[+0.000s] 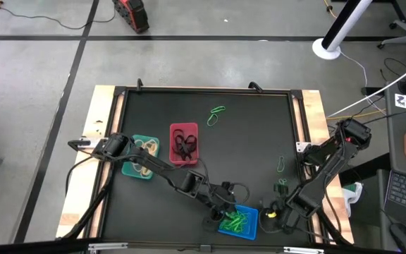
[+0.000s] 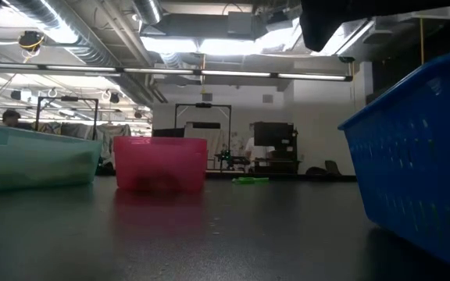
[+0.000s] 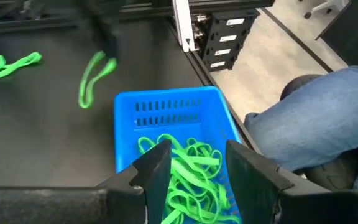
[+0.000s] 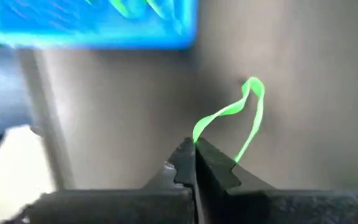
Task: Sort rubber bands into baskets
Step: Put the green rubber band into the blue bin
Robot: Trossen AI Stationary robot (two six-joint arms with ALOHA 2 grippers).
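Left tool [image 3: 192, 163] spread wide — right tool [image 4: 194, 163] pinched (both low, close together).

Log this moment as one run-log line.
left gripper: open above blue basket of green bands | right gripper: shut on green rubber band, beside blue basket

Black table [image 1: 245, 152]: three baskets [image 1: 184, 143], green bands [image 1: 216, 115].

A lab or workshop: exposed ceiling ducts [image 2: 69, 27], strip lights [image 2: 201, 72], equipment racks [image 2: 201, 133], concrete floor [image 1: 34, 77] with trailing cables [image 1: 372, 74].
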